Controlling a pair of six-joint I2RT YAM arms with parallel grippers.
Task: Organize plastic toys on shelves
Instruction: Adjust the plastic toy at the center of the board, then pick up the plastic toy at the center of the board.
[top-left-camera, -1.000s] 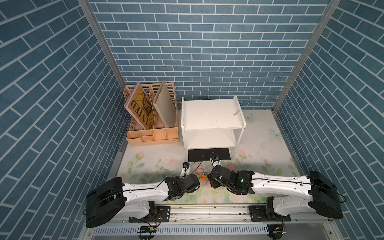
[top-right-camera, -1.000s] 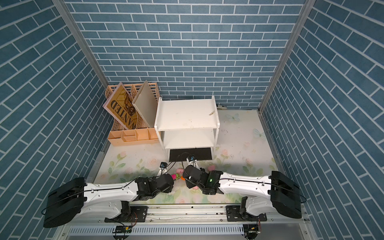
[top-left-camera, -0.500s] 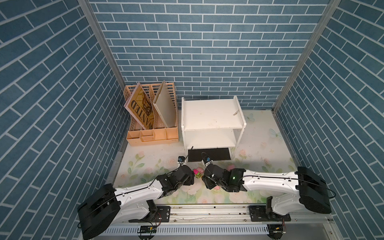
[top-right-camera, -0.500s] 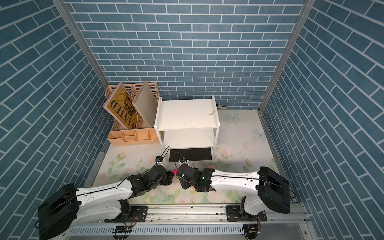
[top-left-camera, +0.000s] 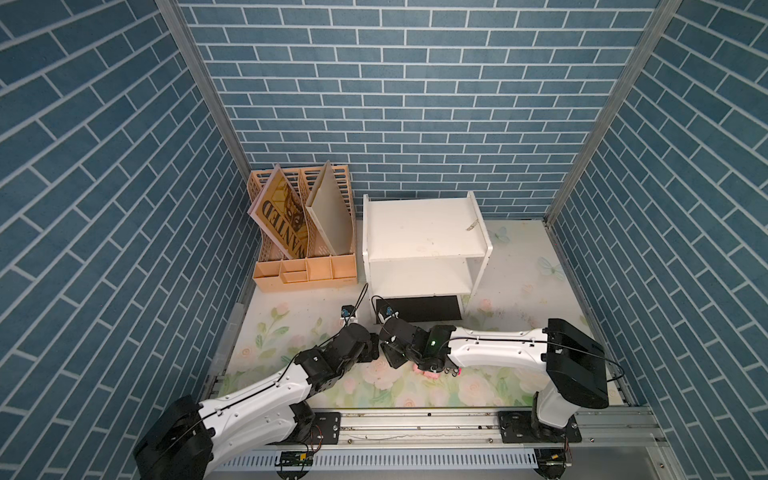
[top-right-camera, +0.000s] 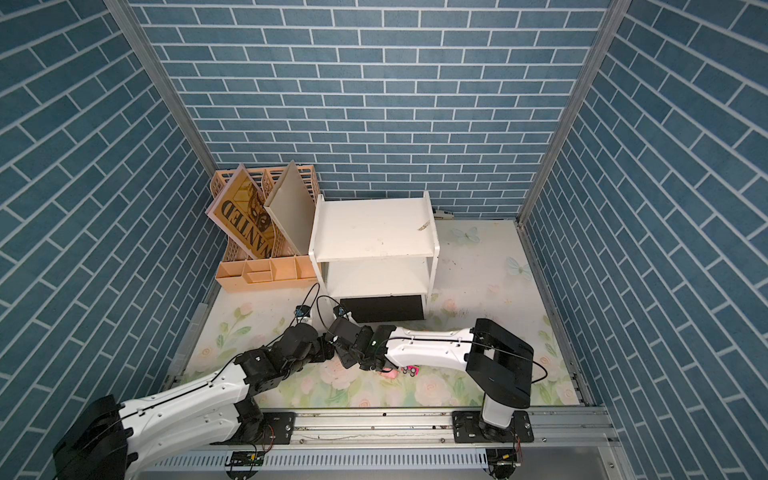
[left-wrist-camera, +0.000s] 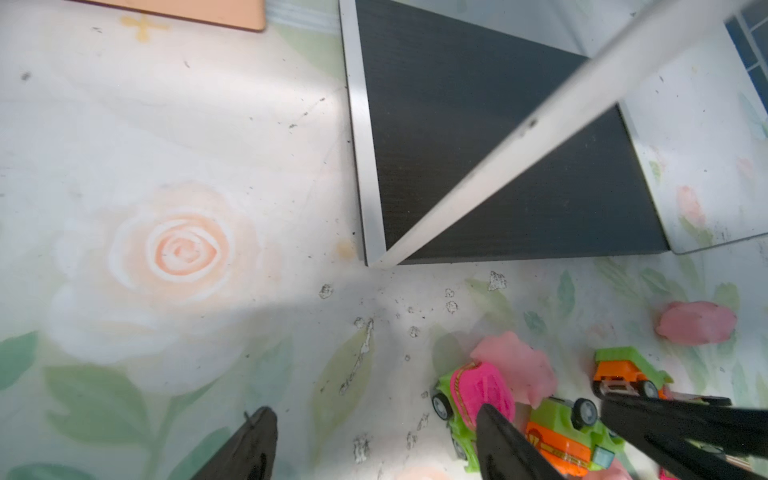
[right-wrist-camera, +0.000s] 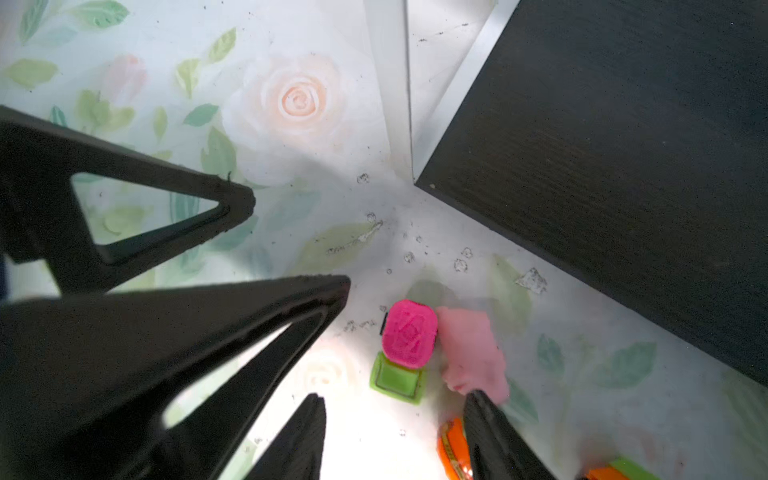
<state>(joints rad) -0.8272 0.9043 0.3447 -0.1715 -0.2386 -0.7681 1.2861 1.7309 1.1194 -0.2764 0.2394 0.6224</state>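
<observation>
The white shelves (top-left-camera: 424, 232) (top-right-camera: 374, 232) stand at the back, all boards bare. The plastic toys lie on the mat in front of the dark bottom board (left-wrist-camera: 498, 145). A green truck with a pink top (right-wrist-camera: 407, 345) touches a pink pig (right-wrist-camera: 471, 353). Orange-green trucks (left-wrist-camera: 569, 436) (left-wrist-camera: 627, 372) and another pig (left-wrist-camera: 698, 322) lie close by. My right gripper (right-wrist-camera: 395, 399) is open just short of the green truck, one finger beside an orange truck (right-wrist-camera: 453, 449). My left gripper (left-wrist-camera: 372, 415) is open over bare mat, one finger (left-wrist-camera: 494, 432) against the green truck (left-wrist-camera: 473, 395).
A peach file organizer (top-left-camera: 305, 245) with a "WANTED" board stands left of the shelves. Both grippers (top-left-camera: 371, 351) (top-left-camera: 388, 357) crowd together at the front middle of the mat. In both top views the right arm (top-right-camera: 428, 345) covers most of the toys. Brick walls close in three sides.
The right gripper has swung left over the toys, which were visible between the grippers before. The left gripper has reached forward a little and opened wider.
</observation>
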